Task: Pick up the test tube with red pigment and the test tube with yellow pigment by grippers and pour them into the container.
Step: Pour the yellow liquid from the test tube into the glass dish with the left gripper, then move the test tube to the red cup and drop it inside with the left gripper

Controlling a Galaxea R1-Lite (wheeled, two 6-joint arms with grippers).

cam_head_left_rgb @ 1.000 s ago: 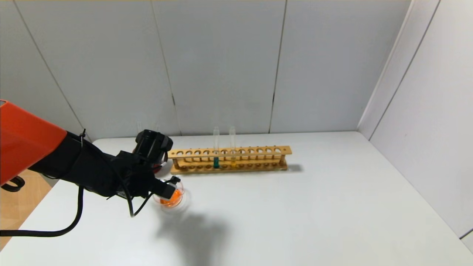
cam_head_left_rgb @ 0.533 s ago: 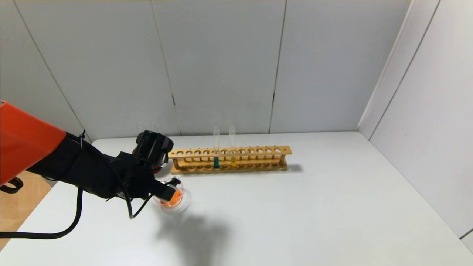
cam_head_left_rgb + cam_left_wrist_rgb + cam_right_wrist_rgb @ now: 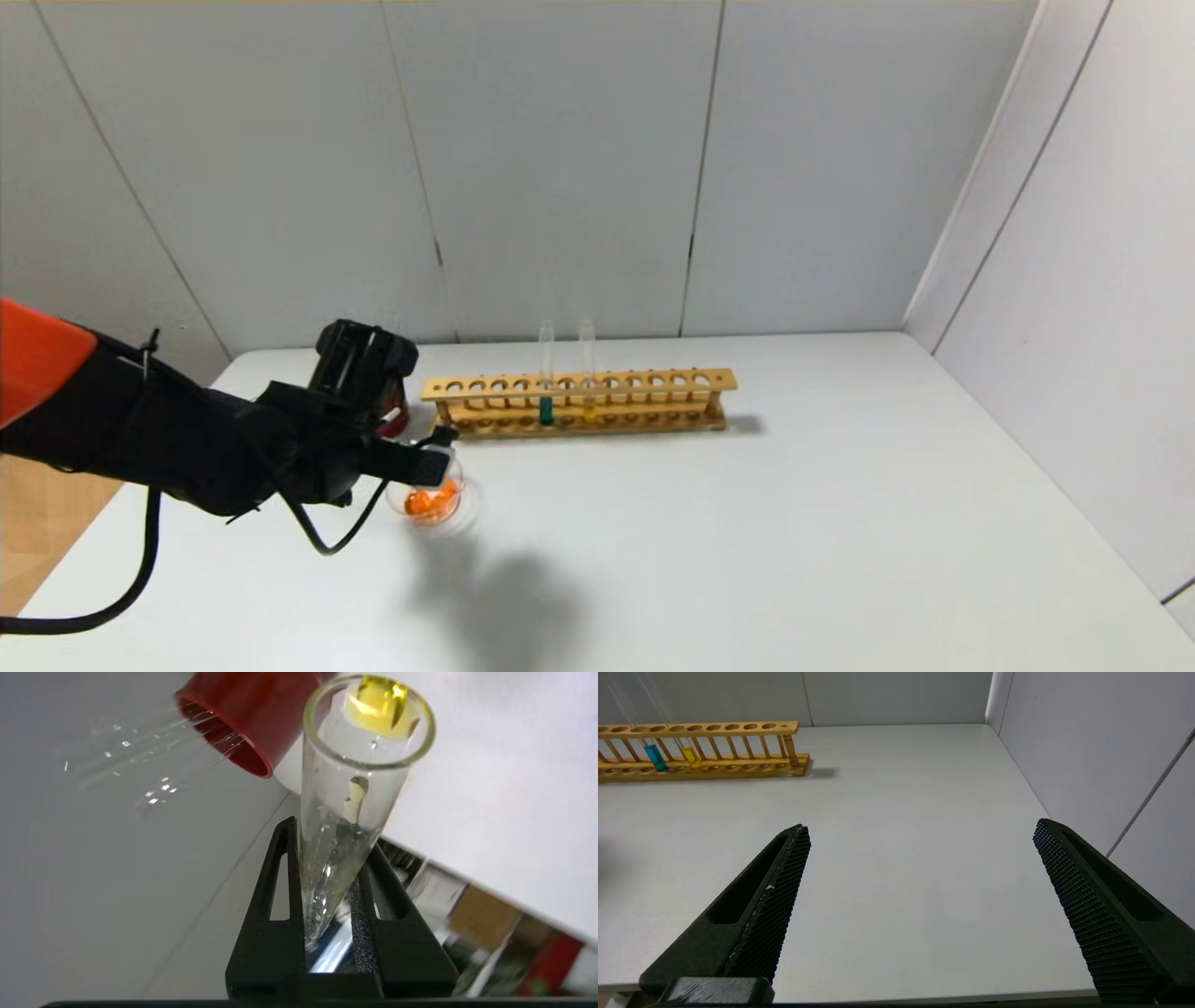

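My left gripper hovers just over the near-left rim of the container, a small clear dish holding orange liquid. It is shut on the test tube with yellow pigment. In the left wrist view the left gripper clamps this clear tube, which has a yellow streak down its wall and yellow at its far end. No test tube with red pigment shows in any view. My right gripper is out of the head view; it hangs open and empty over bare table to the right.
A wooden rack at the back holds a teal-liquid tube and an amber-yellow tube. A dark red cup stands behind the left gripper, with faint clear tubes in it. Walls close the back and right.
The left arm has moved only a little and its wrist has turned. The gripper sits slightly higher over the dish, still holding the tube.
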